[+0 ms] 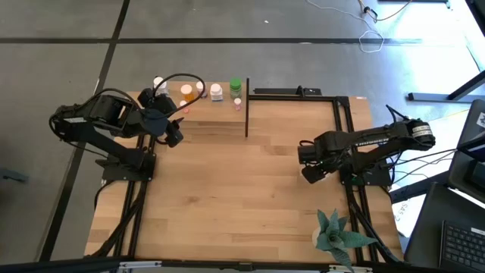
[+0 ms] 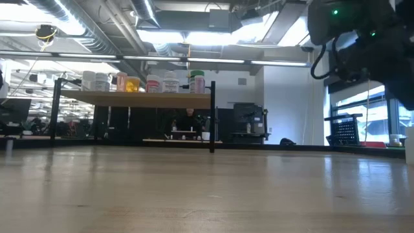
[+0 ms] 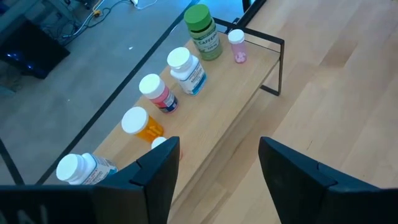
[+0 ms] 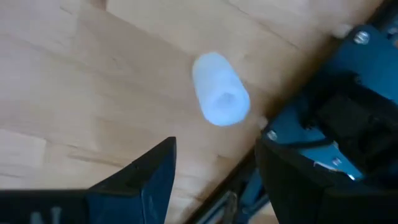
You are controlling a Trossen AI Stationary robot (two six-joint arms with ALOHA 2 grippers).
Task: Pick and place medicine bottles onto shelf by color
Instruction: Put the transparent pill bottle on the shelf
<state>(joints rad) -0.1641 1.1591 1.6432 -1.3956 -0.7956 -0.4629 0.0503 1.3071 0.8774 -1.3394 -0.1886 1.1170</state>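
The thing that matters here is in the right wrist view – a small white cylindrical bottle [image 4: 219,89] is lying on its side on the light wooden desk [image 1: 227,197], just ahead of the right gripper [image 4: 214,171], roughly centred between the two dark fingers but a bit beyond their tips. Its long axis is running diagonally, round end facing the camera, so I'd guess the jaws need to come forward and probably turn a little to clamp across the barrel. Those jaws are standing wide apart and holding nothing. A blue-black bit of the arm's base frame is sitting right beside the bottle, which looks like the main thing to avoid bumping.

The left gripper [image 1: 173,135] is hovering over by the light wood shelf with thin black posts [image 1: 220,121] at the far-left of the desk, jaws parted about halfway and empty as far as I can tell. Lined up on the shelf are a green-capped green bottle [image 3: 203,32], a tiny pink one [image 3: 237,46], a white one with a blue label [image 3: 186,70], a pink one with a white cap [image 3: 157,93], an orange one [image 3: 142,124] and another white one [image 3: 81,169] – so the right arm is clearly the nearer one for the stray bottle.

The spiky green plant [image 1: 337,235] is sitting at the near corner, well clear of everything
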